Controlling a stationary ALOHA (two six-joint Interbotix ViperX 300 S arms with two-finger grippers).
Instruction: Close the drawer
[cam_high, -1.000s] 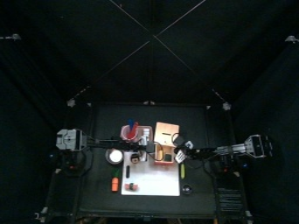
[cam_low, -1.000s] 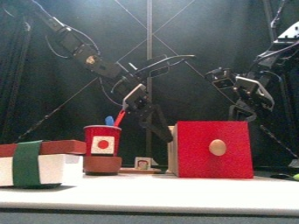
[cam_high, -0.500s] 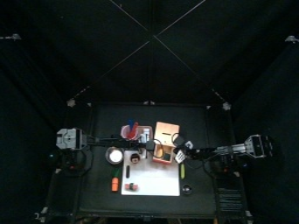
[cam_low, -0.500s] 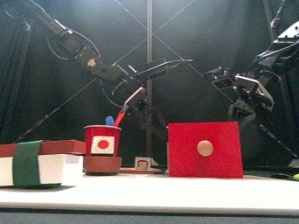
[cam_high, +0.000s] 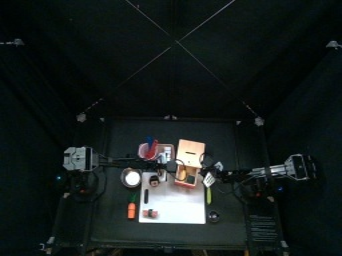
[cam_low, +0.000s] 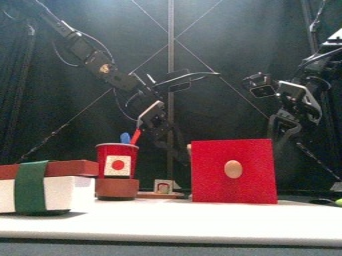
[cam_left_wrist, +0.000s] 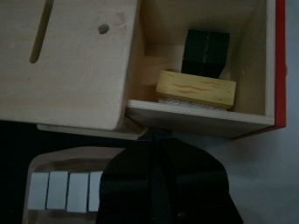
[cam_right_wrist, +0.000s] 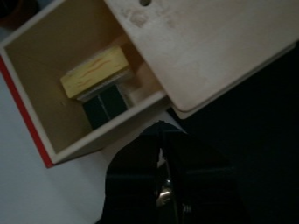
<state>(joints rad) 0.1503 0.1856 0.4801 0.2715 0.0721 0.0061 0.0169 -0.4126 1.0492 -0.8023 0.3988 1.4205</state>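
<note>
1. Two arms hang over the table. The left gripper (cam_left_wrist: 158, 147) hovers just left of the wooden box unit (cam_high: 191, 150), and the right gripper (cam_right_wrist: 162, 133) is beside the drawer (cam_left_wrist: 201, 63), toward the table's right edge.
2. We read both pincers as pressed together with nothing between them. Each wrist view shows only a thin seam between the jaws.
3. The drawer stands near the middle of the table and is pulled out toward the front edge. Its red face (cam_low: 233, 171) is turned to the front camera.
4. Inside, a yellow block (cam_left_wrist: 197, 87) and a dark green block (cam_left_wrist: 211, 51) lie close together, the yellow one partly hiding the green one.
5. Change over the last second:
   - The red face has slid slightly toward the table's left edge, covering the strip of wooden side once seen beside it.
   - The right gripper (cam_low: 285, 112) has shifted only slightly.
6. We judge the drawer remains wide open, so the closing push is not yet begun.
7. Open room:
   - The white mat (cam_high: 181, 207) before the red face is bare, so a gripper could descend there.
   - The red cup (cam_low: 118, 160) stands near on the left side, so we would favour an approach from the front or right.
</note>
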